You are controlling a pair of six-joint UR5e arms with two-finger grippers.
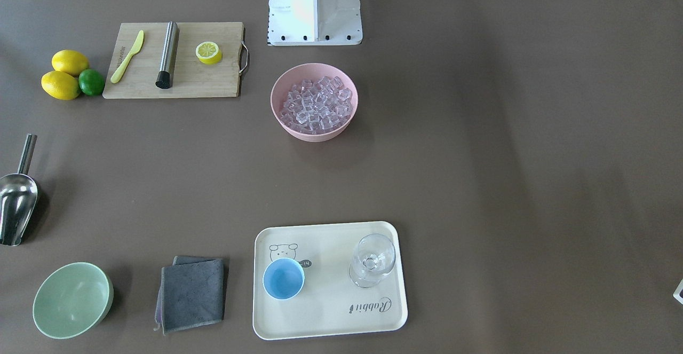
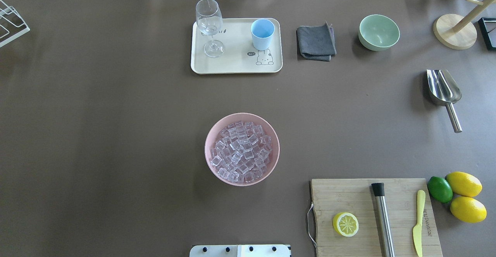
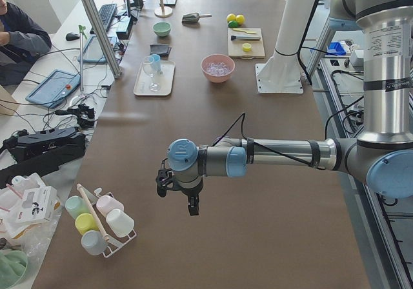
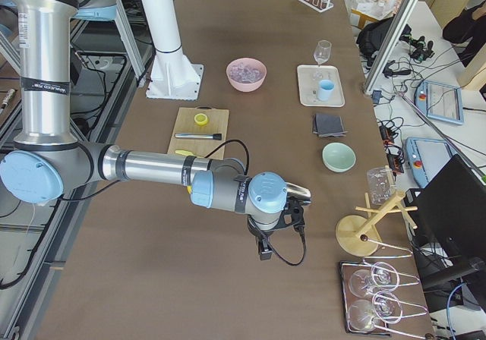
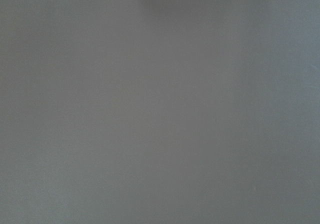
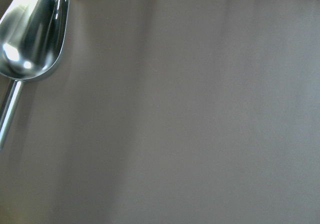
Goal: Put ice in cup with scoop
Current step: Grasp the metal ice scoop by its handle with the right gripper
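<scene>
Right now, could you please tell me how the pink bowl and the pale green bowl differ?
Contents: the pink bowl is heaped with ice; the pale green bowl is empty. Place: the pink bowl sits centrally on the table; the pale green bowl sits at the far side from the robot, on its right, beside the grey cloth. Both are round, upright and stand directly on the table.

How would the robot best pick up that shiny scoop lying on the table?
Probably the scoop is best taken by its handle, coming straight down from above with the jaws across it. The handle is a thin straight rod lying flat, while the trough is wide and rounded.
</scene>
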